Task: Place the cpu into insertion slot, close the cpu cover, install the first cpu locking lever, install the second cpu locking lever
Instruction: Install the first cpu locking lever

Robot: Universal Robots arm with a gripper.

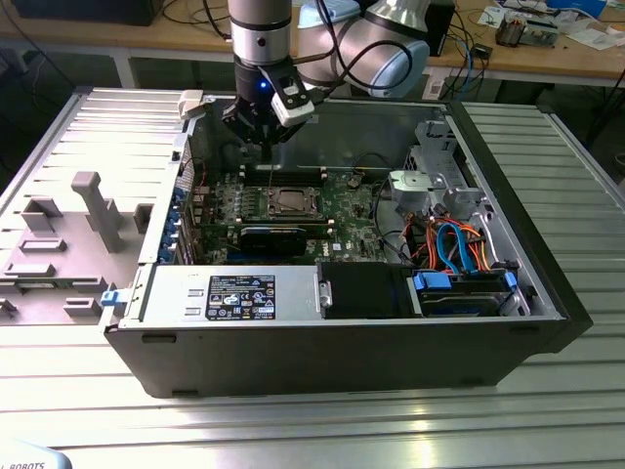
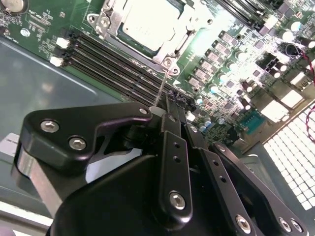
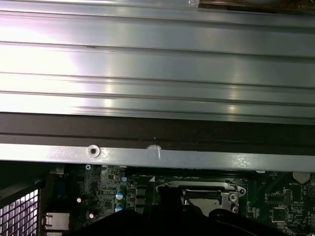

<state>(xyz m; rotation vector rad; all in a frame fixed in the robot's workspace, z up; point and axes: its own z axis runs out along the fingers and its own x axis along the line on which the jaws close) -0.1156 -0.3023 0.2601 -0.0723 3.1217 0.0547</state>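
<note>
The chip (image 2: 147,22) sits under the closed cover (image 2: 110,22), upper centre; the gripper (image 1: 256,145), closed and empty, hovers above, so the lever step is in hand and needs a careful descent

The exterior view looks down from afar at the open computer case (image 1: 547,322); both wrist views (close) share the cpu cover (image 2: 114,20), toward twelve o'clock in the second.

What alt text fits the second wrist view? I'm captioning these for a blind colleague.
The black end effector hovers above a green motherboard, its fingers closed together near a thin wire lever beside the socket. The cpu sits in the insertion slot with the silvery cpu cover framing it.
</note>
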